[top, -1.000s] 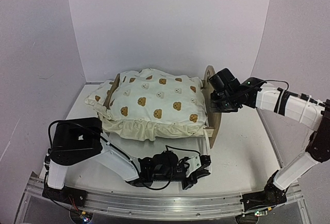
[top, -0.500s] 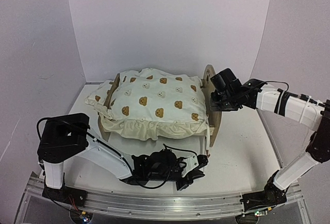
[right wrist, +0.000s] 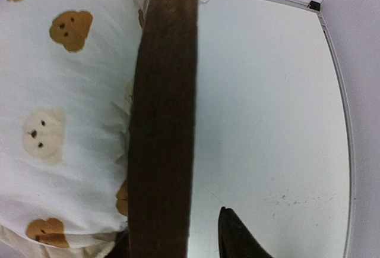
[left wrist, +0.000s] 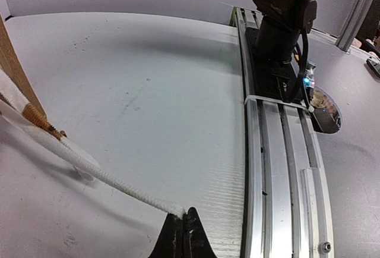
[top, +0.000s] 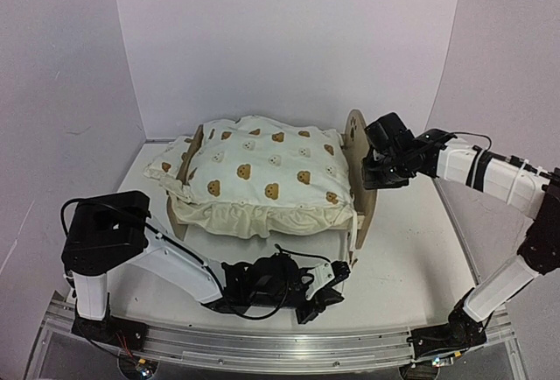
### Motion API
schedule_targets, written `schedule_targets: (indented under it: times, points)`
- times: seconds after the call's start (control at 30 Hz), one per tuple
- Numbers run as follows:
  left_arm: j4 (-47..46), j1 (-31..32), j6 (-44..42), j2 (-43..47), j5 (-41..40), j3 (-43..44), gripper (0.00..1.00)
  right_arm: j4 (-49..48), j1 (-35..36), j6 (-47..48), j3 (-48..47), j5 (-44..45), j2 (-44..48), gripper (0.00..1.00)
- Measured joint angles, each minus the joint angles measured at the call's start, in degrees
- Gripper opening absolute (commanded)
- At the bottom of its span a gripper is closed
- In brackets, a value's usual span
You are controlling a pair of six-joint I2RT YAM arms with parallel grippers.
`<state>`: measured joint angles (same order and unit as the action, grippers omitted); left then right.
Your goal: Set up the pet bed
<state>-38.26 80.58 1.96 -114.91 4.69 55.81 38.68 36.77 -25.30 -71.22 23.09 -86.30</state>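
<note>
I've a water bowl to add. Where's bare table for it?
Free: the table right of the bed, up to the right wall. Crowded: near centre, where the left pincer holds a tie; the right pincer straddles the bed's end board.

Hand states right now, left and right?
Left hand: closed, pinching the end of the white braided cord.
Right hand: open, fingers straddling the pet bed's light plywood end board, not gripping it.

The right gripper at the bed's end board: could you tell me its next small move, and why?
Probably close the right gripper on the pet bed: its fingers straddle the end board with a gap, gripping nothing.
</note>
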Motion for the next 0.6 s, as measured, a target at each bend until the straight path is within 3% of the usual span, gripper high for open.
schedule_targets:
  times: [0.17,0.33,0.43,0.6]
  points:
    - [0.9,-0.5,1.6,0.0,5.1,0.0,0.00,8.5,-1.0,1.6,0.6,-5.5,4.5,0.60]
    - [1.4,-1.6,2.7,1.6,8.2,-2.0,0.00,16.9,-1.1,1.2,3.6,-12.6,19.0,0.69]
    - [2.1,-2.3,3.1,3.1,8.8,-2.8,0.00,17.7,-1.1,0.2,7.6,-19.6,27.3,0.75]
    - [2.3,-2.9,4.4,4.6,8.8,-3.0,0.00,16.8,0.0,-1.0,15.6,-29.1,30.8,0.75]
